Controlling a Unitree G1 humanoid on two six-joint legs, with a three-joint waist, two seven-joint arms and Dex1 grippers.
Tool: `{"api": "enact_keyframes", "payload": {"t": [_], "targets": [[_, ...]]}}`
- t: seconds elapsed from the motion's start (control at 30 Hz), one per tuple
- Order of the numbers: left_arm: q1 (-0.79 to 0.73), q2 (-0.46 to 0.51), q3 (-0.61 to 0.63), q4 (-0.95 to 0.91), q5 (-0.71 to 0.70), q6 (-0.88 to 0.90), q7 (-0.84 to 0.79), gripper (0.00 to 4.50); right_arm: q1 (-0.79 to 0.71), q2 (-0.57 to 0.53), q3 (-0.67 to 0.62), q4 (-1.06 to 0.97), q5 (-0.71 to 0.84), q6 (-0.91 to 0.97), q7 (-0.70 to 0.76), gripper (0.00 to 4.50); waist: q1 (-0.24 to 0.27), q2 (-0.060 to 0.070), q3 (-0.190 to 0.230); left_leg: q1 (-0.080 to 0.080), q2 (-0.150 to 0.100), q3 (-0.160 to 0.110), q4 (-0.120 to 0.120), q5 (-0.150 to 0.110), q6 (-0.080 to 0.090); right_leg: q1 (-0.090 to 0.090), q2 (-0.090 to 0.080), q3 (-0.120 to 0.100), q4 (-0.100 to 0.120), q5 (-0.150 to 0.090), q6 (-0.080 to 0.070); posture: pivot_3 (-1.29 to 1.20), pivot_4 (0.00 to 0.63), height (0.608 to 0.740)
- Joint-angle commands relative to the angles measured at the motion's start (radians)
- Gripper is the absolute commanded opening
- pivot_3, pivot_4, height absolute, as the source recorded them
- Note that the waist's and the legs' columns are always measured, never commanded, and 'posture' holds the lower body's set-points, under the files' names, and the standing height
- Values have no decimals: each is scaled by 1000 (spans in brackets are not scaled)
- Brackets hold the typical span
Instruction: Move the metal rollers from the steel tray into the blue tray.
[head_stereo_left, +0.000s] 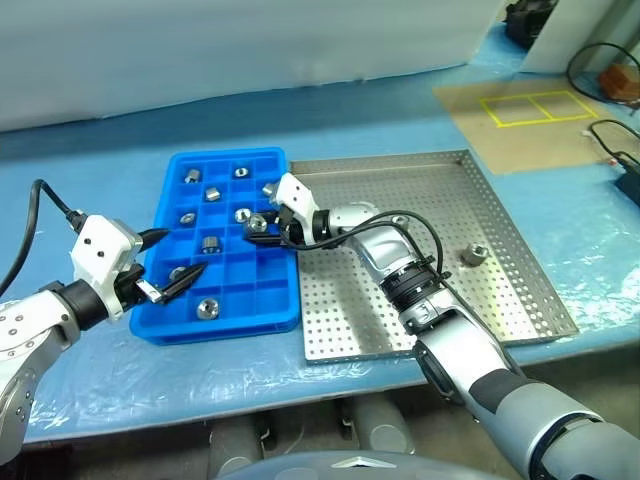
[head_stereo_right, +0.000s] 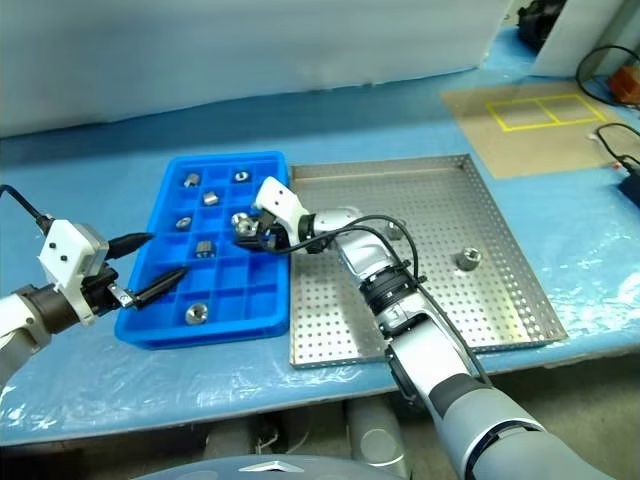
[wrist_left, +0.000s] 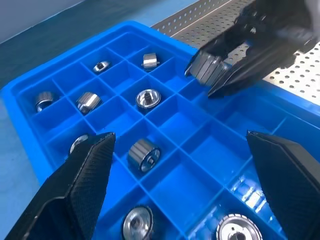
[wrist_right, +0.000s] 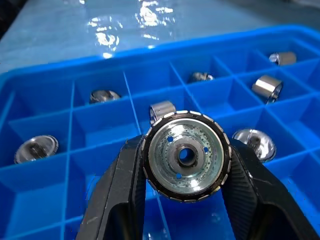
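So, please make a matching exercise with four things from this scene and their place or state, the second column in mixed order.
Things:
1. left gripper
2. right gripper
3. lone metal roller
4. blue tray

Place or state:
A. lies on the steel tray
B. shut on a metal roller
C. holds several rollers in its compartments
D. open, holding nothing

Pairs: 1-D, 2-B, 3-A, 4-C
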Motion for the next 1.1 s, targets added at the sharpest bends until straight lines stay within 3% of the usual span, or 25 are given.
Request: {"api": "enact_keyframes", "payload": {"t": [0.03,0.3,0.47,0.57,0.8,1.1], "targets": [[-3,-2,17,-48,-20,13,29,4458,-26,-9,-31,29,-11,-56,-21,1658,23,0,0,0,0,0,0,0,-1,0,0,0,1,0,0,-335,150,740],[-38,12,-20,-44,-31,30,43,4458,-2,-36,-33,24,-25,-86,-1,1658,55,-1,0,4,1,2,0,4,-7,-8,2,9,14,0,-1,-344,150,740],[-59,15,-43,-34,-34,35,35,4458,29,-70,-34,-28,-24,-53,27,3294,60,-1,-1,4,1,2,0,4,-8,-9,5,14,14,1,-2,-382,150,740],[-80,16,-63,-27,-36,39,32,4458,39,-87,-57,-72,-3,-20,29,3294,57,-1,-1,4,1,3,0,5,-8,-10,6,15,14,1,-2,-406,150,740],[-150,14,-131,13,-40,32,13,4458,111,-223,-150,-384,151,150,146,3294,55,-2,-1,3,1,5,0,4,-7,-11,7,18,13,1,-2,-471,150,740],[-270,-17,-288,112,5,-21,-24,4458,121,-387,-293,-192,73,77,-82,3294,35,-3,-2,7,0,6,0,4,-7,-9,8,21,13,1,-2,-579,150,740]]}}
